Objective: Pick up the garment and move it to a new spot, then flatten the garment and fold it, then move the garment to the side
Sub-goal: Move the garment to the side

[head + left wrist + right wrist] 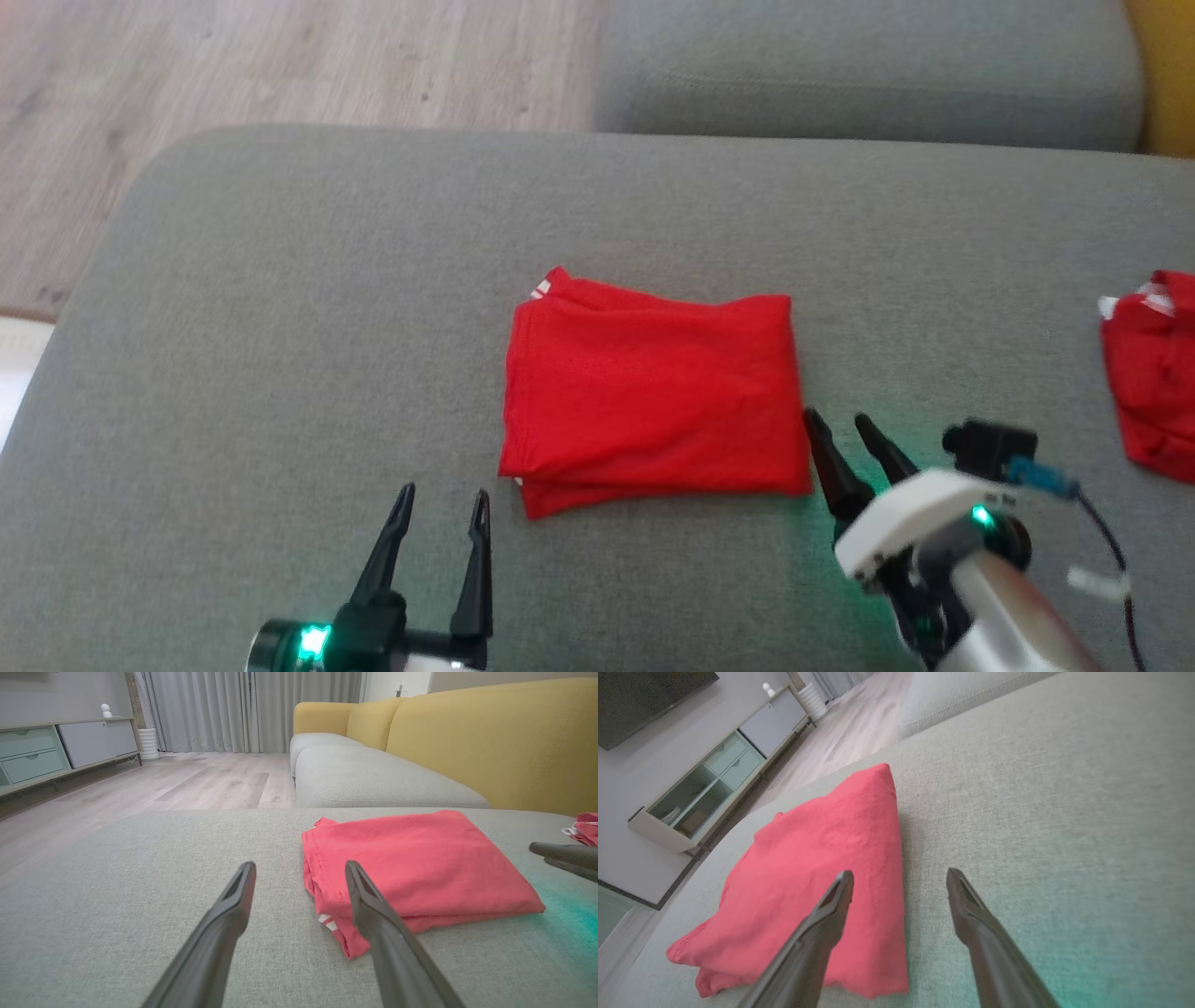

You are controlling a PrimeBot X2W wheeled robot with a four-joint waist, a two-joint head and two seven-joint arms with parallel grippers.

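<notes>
Left gripper [444, 492] and right gripper [836, 416], jaws wide apart, empty, either side of red garment [653, 401].

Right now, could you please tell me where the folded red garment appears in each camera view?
Head view: folded red garment at centre.
Left wrist view: folded red garment right of centre.
Right wrist view: folded red garment left of centre, running to the lower left.
Shared landmark: the grey cushion it lies on.
</notes>
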